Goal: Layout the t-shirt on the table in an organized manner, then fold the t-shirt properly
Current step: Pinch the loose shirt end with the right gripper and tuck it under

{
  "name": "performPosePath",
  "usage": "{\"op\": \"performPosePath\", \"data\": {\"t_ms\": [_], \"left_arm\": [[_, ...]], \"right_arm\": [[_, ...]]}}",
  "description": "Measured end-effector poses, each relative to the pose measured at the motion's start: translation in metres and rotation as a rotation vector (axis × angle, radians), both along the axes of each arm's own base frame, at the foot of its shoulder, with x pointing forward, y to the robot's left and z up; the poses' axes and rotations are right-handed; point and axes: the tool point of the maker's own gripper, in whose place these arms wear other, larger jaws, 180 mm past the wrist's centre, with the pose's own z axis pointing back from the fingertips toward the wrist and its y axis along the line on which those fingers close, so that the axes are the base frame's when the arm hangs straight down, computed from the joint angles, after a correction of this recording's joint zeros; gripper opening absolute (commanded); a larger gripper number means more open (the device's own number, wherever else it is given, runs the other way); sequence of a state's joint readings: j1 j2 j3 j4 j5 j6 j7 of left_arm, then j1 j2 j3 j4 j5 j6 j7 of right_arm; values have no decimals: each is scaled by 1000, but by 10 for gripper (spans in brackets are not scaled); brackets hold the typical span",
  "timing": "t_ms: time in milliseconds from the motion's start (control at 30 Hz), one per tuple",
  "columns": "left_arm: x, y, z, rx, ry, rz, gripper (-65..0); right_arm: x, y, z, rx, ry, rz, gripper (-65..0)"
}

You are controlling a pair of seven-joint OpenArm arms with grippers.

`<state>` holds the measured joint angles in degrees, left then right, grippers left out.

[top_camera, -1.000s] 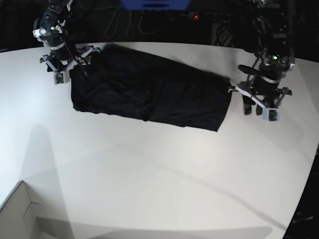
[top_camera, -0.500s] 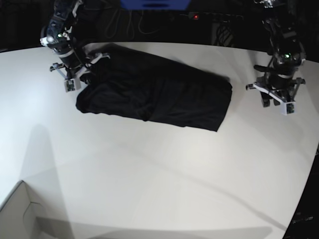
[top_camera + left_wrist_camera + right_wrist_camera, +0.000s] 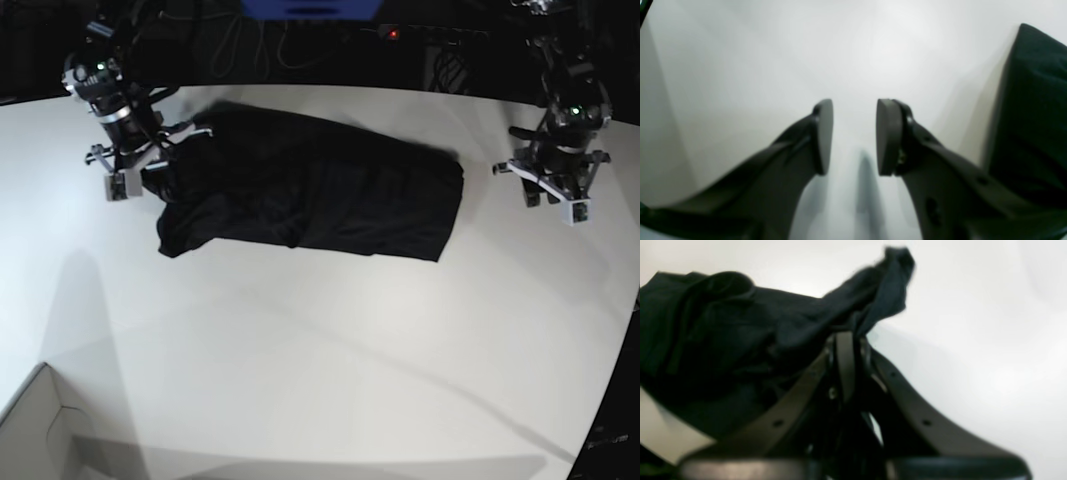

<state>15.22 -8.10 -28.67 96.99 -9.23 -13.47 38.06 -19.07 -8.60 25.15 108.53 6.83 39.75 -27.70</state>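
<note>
Claw work first, from the base view's left side: the right claw (image 3: 128, 172) has just snapped closed and is now pinching a bunched corner of the black t-shirt (image 3: 320, 195), lifting that end slightly, so the near-left edge is drawing inward. Judging by this, a fold or a pull to straighten is beginning. Across the middle, the t-shirt is lying as a long band on the white table (image 3: 330, 350), toward its far edge. On the right, the left claw (image 3: 556, 198) has backed off the cloth and is hovering partly open, empty. Plenty of bare table is lying open toward the near side.
</note>
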Motion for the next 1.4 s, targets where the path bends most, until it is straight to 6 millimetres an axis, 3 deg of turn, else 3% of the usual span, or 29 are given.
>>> {"op": "performPosePath", "data": {"t_ms": [167, 333, 633, 800, 900, 1000, 1200, 1267, 1400], "left_arm": [[6, 1, 2, -2, -15, 2, -437], [-3, 1, -13, -17, 34, 11, -437], [0, 2, -11, -13, 24, 10, -437], [0, 2, -10, -12, 22, 9, -437], [0, 4, -9, -7, 23, 8, -437], [0, 6, -9, -3, 21, 7, -437], [0, 4, -9, -6, 21, 8, -437], [0, 4, -9, -7, 22, 7, -437], [0, 4, -9, -8, 22, 7, -437]], "right_arm": [[3, 22, 20, 5, -56, 63, -650], [2, 51, 26, 21, -67, 141, -650], [6, 88, 36, 62, -97, 238, -650], [7, 84, 35, 56, -97, 229, -650], [9, 64, 33, 28, -97, 192, -650], [7, 49, 16, 22, -51, 152, -650], [2, 43, -22, 66, 45, 124, -645], [-1, 44, -33, 65, 83, 141, -602], [9, 35, -38, 81, 77, 107, -520]]}}
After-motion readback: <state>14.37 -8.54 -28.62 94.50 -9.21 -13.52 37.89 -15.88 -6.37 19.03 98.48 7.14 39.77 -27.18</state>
